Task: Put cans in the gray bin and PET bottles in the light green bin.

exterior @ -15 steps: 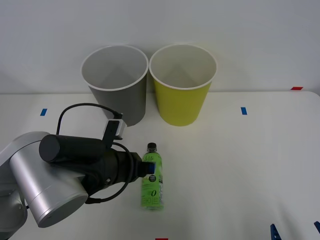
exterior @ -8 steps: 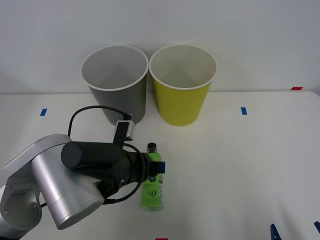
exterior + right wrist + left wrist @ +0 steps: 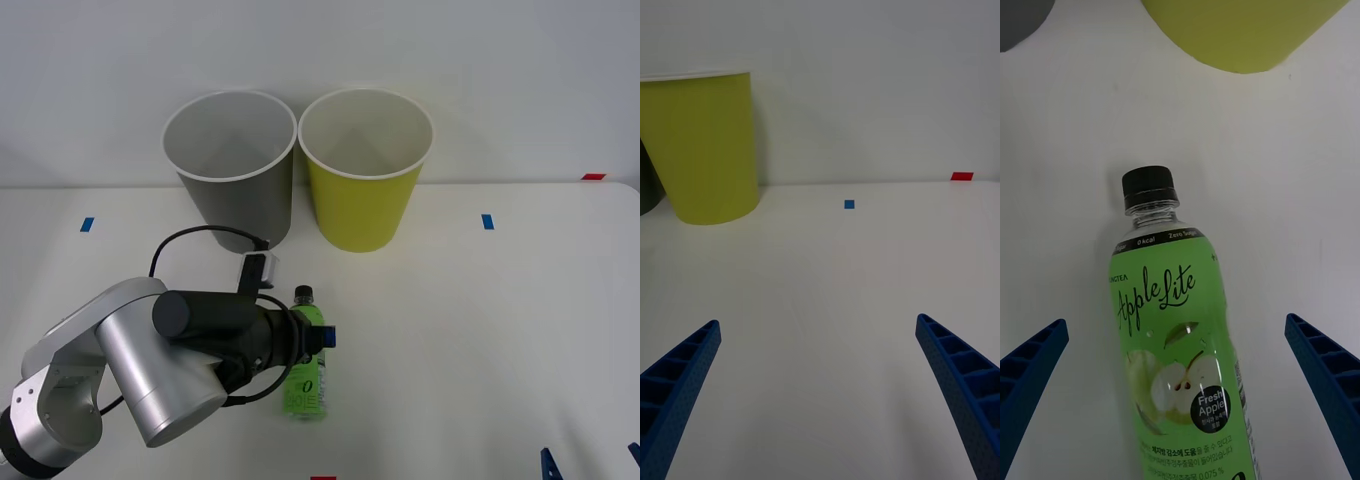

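Note:
The PET bottle (image 3: 307,368) lies on the white table with its green apple label up and its black cap (image 3: 303,294) pointing toward the bins. My left gripper (image 3: 1174,322) hovers open over it, one blue finger on each side, and one fingertip (image 3: 325,337) shows past the arm's black wrist. The gray bin (image 3: 235,170) and the light green bin (image 3: 365,175) stand upright side by side at the back, with the light green bin (image 3: 1240,34) just beyond the cap. My right gripper (image 3: 816,322) stands open at the near right table edge (image 3: 590,465), holding nothing.
Blue tape marks (image 3: 87,224) (image 3: 487,221) sit on the table, and a red mark (image 3: 594,176) lies at the far right. The left arm's silver body (image 3: 90,390) covers the near left of the table. A white wall rises behind the bins.
My left arm has swung rightward, bringing its open gripper further over the bottle. The bottle, the bins and the right gripper have not moved.

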{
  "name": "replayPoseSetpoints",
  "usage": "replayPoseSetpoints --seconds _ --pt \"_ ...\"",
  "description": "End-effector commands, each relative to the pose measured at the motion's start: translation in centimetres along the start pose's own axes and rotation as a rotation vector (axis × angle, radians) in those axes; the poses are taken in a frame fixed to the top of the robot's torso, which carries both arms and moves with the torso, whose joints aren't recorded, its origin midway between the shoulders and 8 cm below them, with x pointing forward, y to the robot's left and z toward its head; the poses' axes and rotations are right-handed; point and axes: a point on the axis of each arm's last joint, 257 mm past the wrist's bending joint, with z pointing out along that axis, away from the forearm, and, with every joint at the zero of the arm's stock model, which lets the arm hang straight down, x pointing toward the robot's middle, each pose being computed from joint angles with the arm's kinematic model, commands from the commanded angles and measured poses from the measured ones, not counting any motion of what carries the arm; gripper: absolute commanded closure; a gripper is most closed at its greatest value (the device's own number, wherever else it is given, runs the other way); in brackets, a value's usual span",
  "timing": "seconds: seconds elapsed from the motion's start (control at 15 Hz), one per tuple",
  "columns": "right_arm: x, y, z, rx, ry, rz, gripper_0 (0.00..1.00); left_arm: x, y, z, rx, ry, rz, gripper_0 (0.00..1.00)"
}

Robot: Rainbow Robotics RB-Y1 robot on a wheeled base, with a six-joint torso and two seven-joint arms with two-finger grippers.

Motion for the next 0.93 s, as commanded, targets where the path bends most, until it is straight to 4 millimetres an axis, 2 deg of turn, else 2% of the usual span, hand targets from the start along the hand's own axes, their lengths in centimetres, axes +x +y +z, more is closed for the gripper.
replayPoseSetpoints --seconds 0.07,0.27,0.53,0.93 --pt "0.0 0.0 0.0 0.0 0.0 0.0 0.1 0.1 0.2 0.3 -0.005 0.006 -0.008 0.0" --pt "0.0 0.0 0.0 0.0 0.0 0.0 0.1 0.3 0.2 0.5 -0.003 0.012 -0.02 0.0" --pt "0.0 0.0 0.0 0.0 0.0 0.0 0.1 0.0 0.0 1.9 0.026 0.001 -0.041 0.0" --pt "0.0 0.0 0.0 0.0 0.0 0.0 0.1 0.8 -0.1 3.0 0.002 0.008 0.004 0.0"
